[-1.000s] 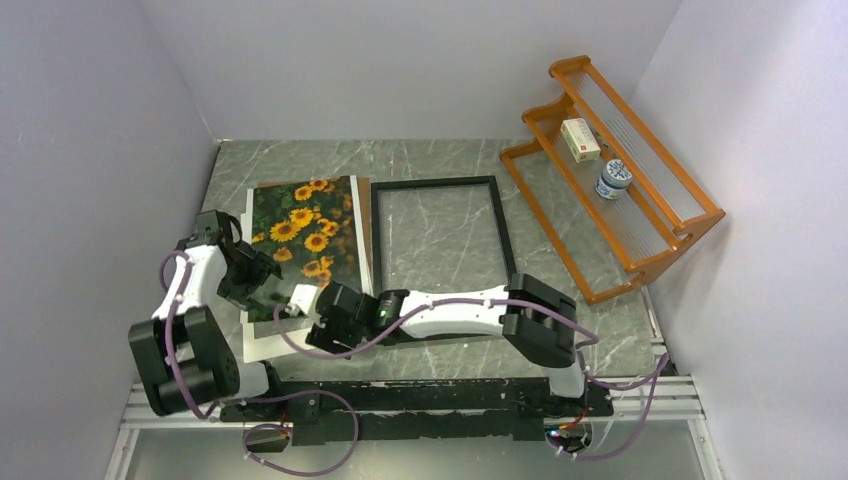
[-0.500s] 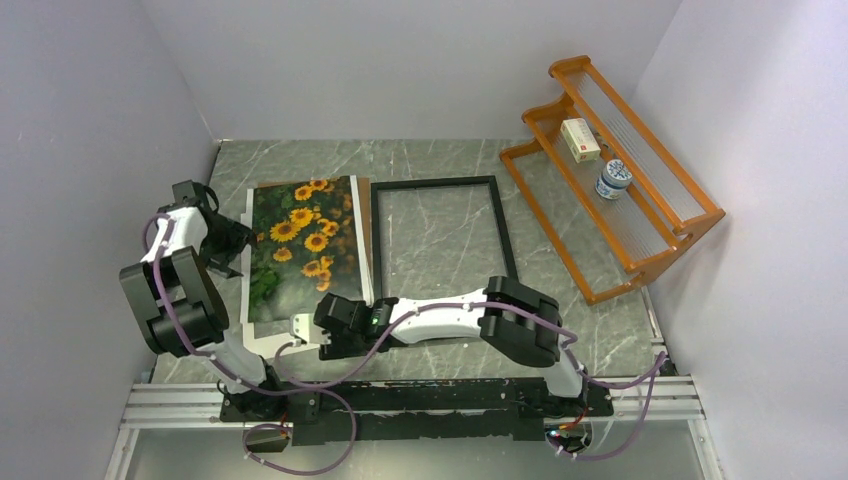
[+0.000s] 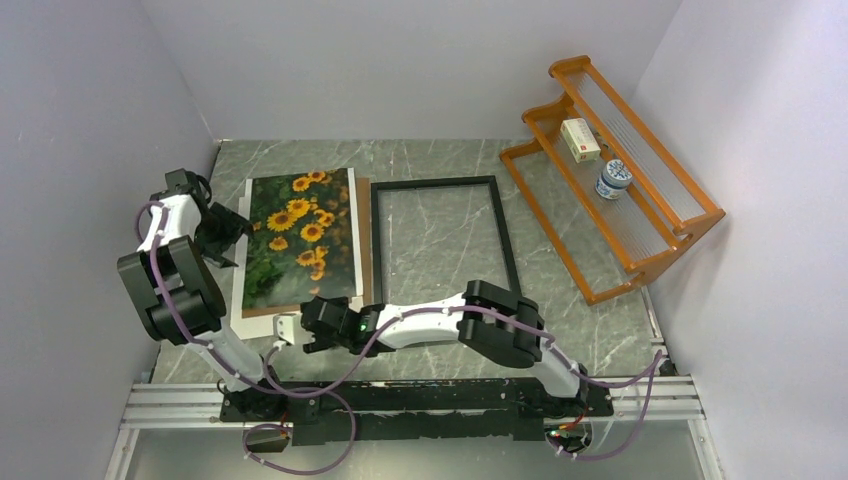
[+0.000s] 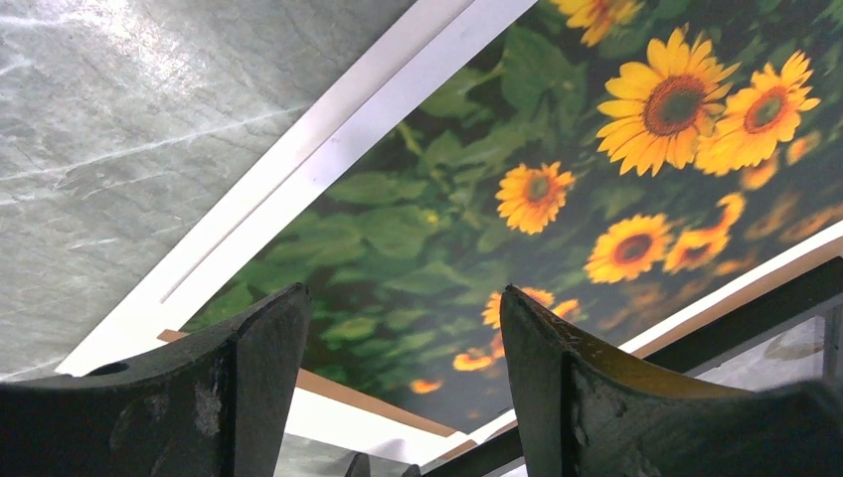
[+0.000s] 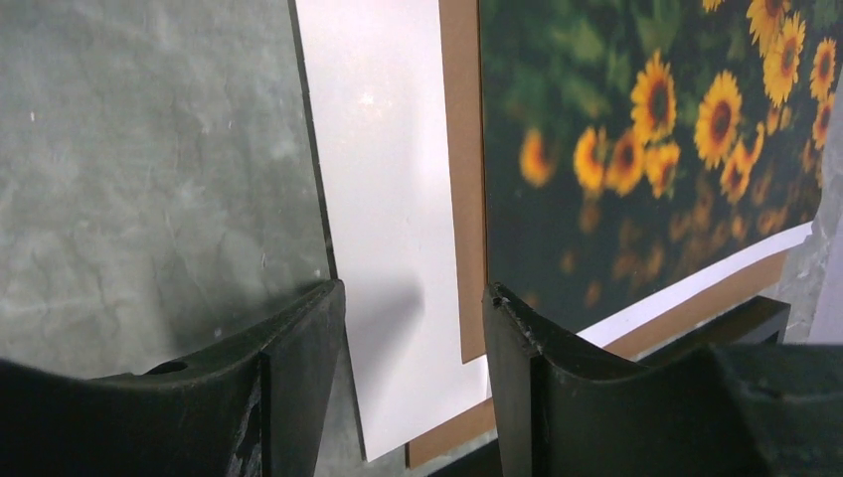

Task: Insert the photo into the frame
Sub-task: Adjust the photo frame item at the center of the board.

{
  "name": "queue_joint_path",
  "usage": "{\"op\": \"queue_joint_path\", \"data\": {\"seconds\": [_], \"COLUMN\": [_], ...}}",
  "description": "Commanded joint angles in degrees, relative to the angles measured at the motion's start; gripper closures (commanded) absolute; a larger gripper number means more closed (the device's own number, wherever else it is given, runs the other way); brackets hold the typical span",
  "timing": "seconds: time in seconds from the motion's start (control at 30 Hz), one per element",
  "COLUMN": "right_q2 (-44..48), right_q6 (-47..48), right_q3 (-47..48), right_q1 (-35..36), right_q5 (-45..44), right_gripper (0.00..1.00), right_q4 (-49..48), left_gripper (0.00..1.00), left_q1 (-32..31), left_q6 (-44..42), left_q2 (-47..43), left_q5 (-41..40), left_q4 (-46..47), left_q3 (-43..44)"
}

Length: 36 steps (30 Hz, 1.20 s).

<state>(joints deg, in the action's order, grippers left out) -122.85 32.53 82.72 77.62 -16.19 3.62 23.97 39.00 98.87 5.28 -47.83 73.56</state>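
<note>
The photo (image 3: pixel 298 235) of sunflowers lies left of centre, on top of a white mat (image 3: pixel 252 322) and a brown board (image 3: pixel 364 240). The black frame (image 3: pixel 377 240) lies flat just to its right, with the marble table showing through its pane. My left gripper (image 3: pixel 232 228) is open and empty at the photo's left edge. The left wrist view shows the photo (image 4: pixel 596 149) beyond its fingertips (image 4: pixel 403 290). My right gripper (image 3: pixel 298 330) is open and empty at the stack's near edge. Its wrist view (image 5: pixel 413 286) shows the mat (image 5: pixel 388 199), board (image 5: pixel 459 199) and photo (image 5: pixel 646 149).
An orange wooden rack (image 3: pixel 640 250) stands at the back right, holding a small box (image 3: pixel 580 140) and a blue-and-white jar (image 3: pixel 613 180). Grey walls close in the left, back and right. The arm bases and their rail run along the near edge.
My left gripper moved away along the photo's left edge. My right gripper moved down and turned at the stack's near edge. The stack shifted slightly left and away.
</note>
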Motion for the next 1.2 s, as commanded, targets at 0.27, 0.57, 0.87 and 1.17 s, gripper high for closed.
{"op": "queue_joint_path", "data": {"seconds": [0.27, 0.57, 0.87, 1.17], "right_q2": [5.66, 17.27, 13.69, 11.79], "right_q6": [-22.52, -71.89, -91.69, -94.20], "right_q3": [5.69, -4.44, -2.21, -0.28], "right_q1": [-0.35, -13.83, -16.91, -13.87], "right_q5": [7.04, 11.11, 9.70, 3.17], "right_gripper": [0.27, 0.27, 0.26, 0.49], "right_q4": [1.45, 9.70, 17.29, 18.67], "left_gripper": [0.24, 0.21, 0.16, 0.27], "left_q1": [0.56, 0.58, 0.39, 0.38], "left_q6": [-8.61, -12.66, -10.54, -5.03], "left_q2": [2.84, 2.49, -3.58, -10.92], "left_q5": [6.29, 5.03, 10.01, 5.13], "left_q4": [-2.66, -4.42, -0.04, 1.35], "left_q3": [5.08, 4.64, -7.75, -15.92]}}
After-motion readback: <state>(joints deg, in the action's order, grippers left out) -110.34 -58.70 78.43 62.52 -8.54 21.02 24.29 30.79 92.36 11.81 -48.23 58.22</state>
